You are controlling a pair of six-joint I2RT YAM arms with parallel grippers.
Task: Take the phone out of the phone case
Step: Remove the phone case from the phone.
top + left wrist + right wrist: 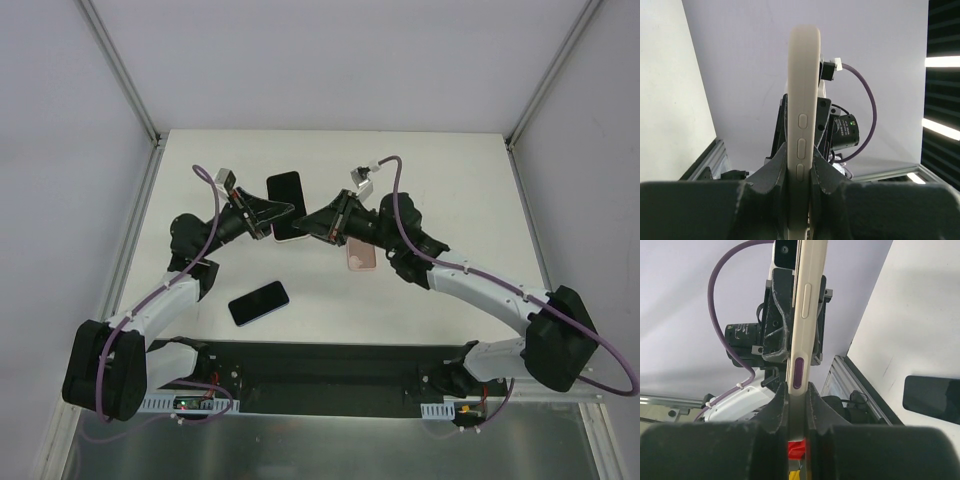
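Note:
A phone with a black screen sits in a cream case and is held off the table, between both arms. My left gripper is shut on its left side and my right gripper is shut on its right side. In the left wrist view the cream case stands edge-on between the shut jaws of the left gripper, side buttons showing. In the right wrist view the case, with a purple button, stands edge-on in the right gripper.
A second dark phone lies flat on the white table near the left arm; it also shows in the right wrist view. A pink case or phone lies under the right arm. Metal frame rails border the table.

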